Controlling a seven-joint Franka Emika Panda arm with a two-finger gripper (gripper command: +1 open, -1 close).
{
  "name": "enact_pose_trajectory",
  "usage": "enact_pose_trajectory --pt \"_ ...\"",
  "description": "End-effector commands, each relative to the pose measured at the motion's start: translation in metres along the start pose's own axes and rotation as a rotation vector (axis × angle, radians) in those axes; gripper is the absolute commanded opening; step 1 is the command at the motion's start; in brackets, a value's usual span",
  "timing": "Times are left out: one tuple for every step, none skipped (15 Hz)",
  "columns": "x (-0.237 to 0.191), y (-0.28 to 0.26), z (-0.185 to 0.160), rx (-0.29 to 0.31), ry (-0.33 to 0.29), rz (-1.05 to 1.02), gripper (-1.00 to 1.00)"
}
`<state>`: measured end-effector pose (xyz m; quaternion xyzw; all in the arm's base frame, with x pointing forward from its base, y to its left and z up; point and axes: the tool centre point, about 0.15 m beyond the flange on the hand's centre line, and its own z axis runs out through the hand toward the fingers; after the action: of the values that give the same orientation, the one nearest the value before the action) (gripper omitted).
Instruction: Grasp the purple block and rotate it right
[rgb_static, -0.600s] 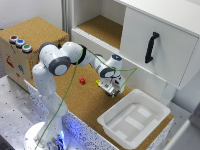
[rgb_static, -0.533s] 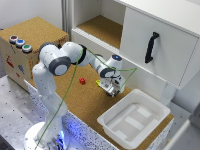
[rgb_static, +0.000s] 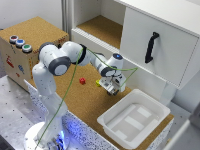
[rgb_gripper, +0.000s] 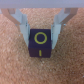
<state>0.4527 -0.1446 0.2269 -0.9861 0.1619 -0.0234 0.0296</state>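
**Spotter:** Jaws of your gripper (rgb_gripper: 42, 31) stand on either side of the purple block (rgb_gripper: 40, 43), one finger at its 10 o'clock, the other at its 2 o'clock. The block sits on the cork tabletop (rgb_static: 75, 102), yellow ring mark facing the wrist camera.

**Operator:** Clamped, or not yet?

**Spotter:** Clamped. The fingers (rgb_gripper: 21, 24) press against the block's sides.

**Operator:** What should worry you here?

**Spotter:** If you twist before the pads bite, I'd expect the block to stay put or skid across the cork. An off-centre pinch could squirt it out sideways, since it is so small.

**Operator:** And from the outside camera?

**Spotter:** Your gripper (rgb_static: 112, 89) covers the block there entirely. You can see the red block (rgb_static: 82, 80) and yellow-green block (rgb_static: 98, 83) off at its 9 o'clock, and the white tray (rgb_static: 131, 122) near its 5 o'clock.
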Motion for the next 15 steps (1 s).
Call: enact_pose_trajectory --pt "0.002 0.001 -0.01 -0.016 0.003 0.283 -1.0" --pt "0.001 0.002 -0.006 -0.027 0.0 0.337 -1.0" --pt "0.002 0.002 -0.001 -0.045 0.012 0.417 -1.0" --pt "0.002 0.005 0.004 -0.024 0.008 0.507 -1.0" --pt "0.002 0.011 0.007 -0.011 0.009 0.614 -1.0" --pt "-0.001 0.02 0.01 0.02 0.001 0.751 -1.0" --pt "-0.005 0.026 0.01 0.023 0.003 0.858 -1.0" --pt "-0.005 0.029 0.008 0.027 0.019 0.916 -1.0" --pt "-0.003 0.03 0.008 0.063 0.025 0.921 -1.0" --pt "-0.003 0.033 0.004 0.1 0.02 0.968 -1.0" --pt "-0.002 0.035 -0.003 0.092 0.041 1.002 -1.0" --pt "-0.001 0.037 -0.001 0.115 0.027 1.061 -1.0" --pt "0.002 0.037 0.006 0.144 -0.009 1.127 -1.0" --pt "0.004 0.035 0.014 0.194 -0.04 1.201 -1.0" --pt "0.013 0.03 0.011 0.195 -0.021 1.206 -1.0"
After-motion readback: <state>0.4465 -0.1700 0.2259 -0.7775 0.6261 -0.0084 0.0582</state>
